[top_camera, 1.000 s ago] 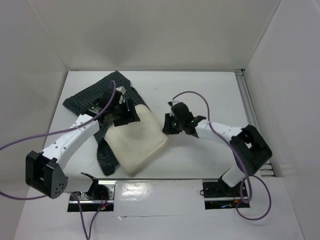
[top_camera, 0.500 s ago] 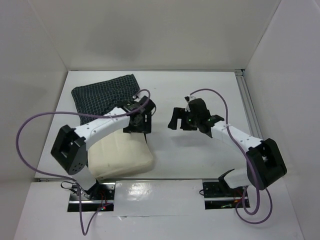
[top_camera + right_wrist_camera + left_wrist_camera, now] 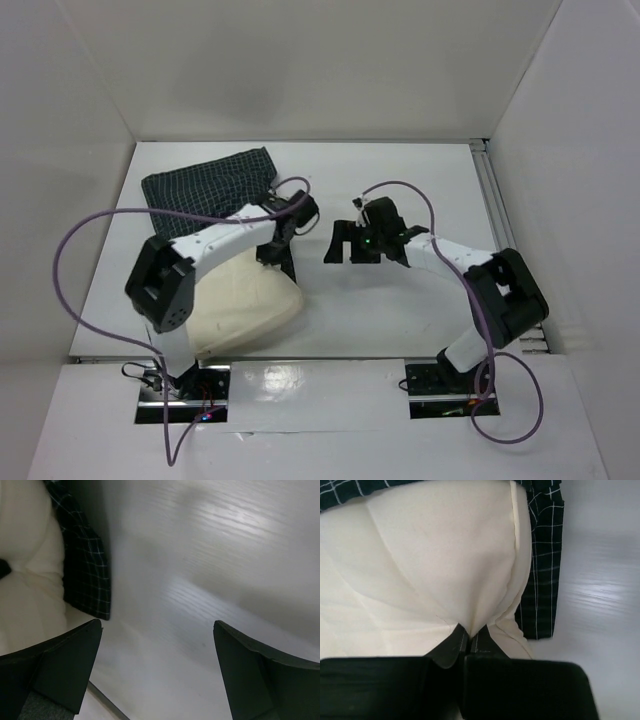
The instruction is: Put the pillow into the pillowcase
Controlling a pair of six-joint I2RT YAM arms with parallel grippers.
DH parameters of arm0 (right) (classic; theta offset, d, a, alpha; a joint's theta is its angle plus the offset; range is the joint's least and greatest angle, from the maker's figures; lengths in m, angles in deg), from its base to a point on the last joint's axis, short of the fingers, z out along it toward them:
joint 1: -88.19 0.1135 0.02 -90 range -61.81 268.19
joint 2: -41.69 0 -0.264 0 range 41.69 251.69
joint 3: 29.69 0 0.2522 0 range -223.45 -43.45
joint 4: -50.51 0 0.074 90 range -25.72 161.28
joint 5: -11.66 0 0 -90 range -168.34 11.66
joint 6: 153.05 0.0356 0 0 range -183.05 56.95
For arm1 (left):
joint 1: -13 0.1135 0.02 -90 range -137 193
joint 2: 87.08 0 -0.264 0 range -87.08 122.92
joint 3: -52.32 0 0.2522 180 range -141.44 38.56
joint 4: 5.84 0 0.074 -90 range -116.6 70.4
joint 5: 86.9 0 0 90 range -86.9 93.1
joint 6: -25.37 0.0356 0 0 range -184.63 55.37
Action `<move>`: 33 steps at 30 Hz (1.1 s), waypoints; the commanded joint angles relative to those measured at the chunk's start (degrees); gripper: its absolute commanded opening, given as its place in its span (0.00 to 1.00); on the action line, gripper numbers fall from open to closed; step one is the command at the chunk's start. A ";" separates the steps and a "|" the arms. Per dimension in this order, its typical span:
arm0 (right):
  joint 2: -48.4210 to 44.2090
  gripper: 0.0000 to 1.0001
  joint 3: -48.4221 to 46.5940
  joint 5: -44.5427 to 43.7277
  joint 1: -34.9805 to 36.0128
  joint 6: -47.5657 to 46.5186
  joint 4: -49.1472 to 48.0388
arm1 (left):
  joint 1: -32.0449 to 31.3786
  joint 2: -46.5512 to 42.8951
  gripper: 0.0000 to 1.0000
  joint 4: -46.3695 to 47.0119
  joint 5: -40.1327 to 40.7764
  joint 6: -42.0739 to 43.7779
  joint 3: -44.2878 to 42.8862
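The left gripper (image 3: 467,641) is closed on a pinched fold of the pillow (image 3: 245,305), which is located at 8 o'clock on the table (image 3: 400,310). The pillowcase (image 3: 205,188) is laid at 11 o'clock, touching the pillow's far edge. The right gripper (image 3: 342,250) is spread wide and empty, at 3 o'clock from the left gripper.

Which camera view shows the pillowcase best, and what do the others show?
The top external view: most of the pillowcase shows, spread out at the far left. The left wrist view gives only checked strips at edges of the pillow; the right wrist view, one checked strip beside it.
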 commanded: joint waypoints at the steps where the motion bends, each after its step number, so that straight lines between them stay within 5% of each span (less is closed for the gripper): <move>1: 5.14 1.00 -5.62 4.77 2.77 -0.82 -7.62 | 5.02 -11.70 0.00 4.47 -9.39 7.68 -1.97; 5: 11.56 1.00 -11.24 7.48 5.93 -1.51 -13.06 | 7.92 -14.80 0.00 6.51 -17.41 10.77 -1.97; 16: 26.42 1.00 -26.98 0.90 9.89 -10.56 -11.13 | 11.53 -17.26 0.00 6.51 -19.88 13.24 -1.44; 18: 27.56 0.73 -28.30 2.81 9.89 -11.18 -11.75 | 12.23 -17.26 0.00 6.51 -19.88 13.24 -1.44; 20: 27.57 0.08 -28.31 5.98 9.89 -10.49 -13.50 | 12.23 -17.26 0.00 7.03 -20.41 12.71 -1.44; 21: 26.26 0.00 -26.65 8.52 9.29 -9.87 -14.03 | 12.23 -17.26 0.00 7.56 -19.45 12.71 -1.44; 25: 13.91 0.00 -18.23 10.74 9.28 -7.23 -16.14 | 14.34 -14.10 0.00 9.14 -17.33 10.42 -1.44; 33: -6.34 0.00 -11.00 13.55 9.28 -11.09 0.71 | 16.28 -6.89 0.00 11.25 -16.28 10.33 -7.85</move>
